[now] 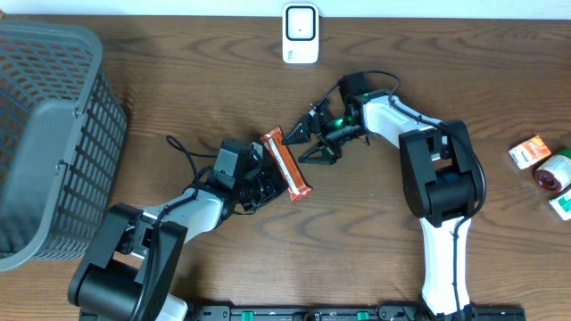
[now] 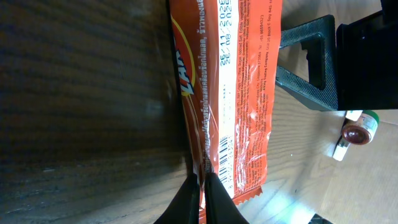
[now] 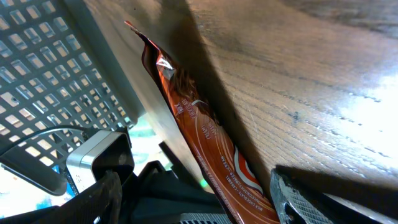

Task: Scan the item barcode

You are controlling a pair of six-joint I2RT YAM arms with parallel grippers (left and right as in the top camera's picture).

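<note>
The item is an orange snack bar (image 1: 285, 164), held above the table at the centre. My left gripper (image 1: 261, 185) is shut on its lower edge; in the left wrist view the gripper (image 2: 203, 184) pinches the wrapper beside the barcode (image 2: 224, 155). The bar (image 2: 231, 87) runs up out of that frame. My right gripper (image 1: 306, 145) stands open just right of the bar's upper end. In the right wrist view the bar (image 3: 202, 140) runs between the fingers (image 3: 303, 199) of that gripper (image 3: 196, 202), nearer the right one, ungripped. A white scanner (image 1: 301, 33) stands at the back edge.
A grey mesh basket (image 1: 49, 125) fills the left side, also seen behind the bar in the right wrist view. At the far right lie an orange box (image 1: 530, 151), a small round bottle (image 1: 553, 171) and a green-white item (image 1: 562, 205).
</note>
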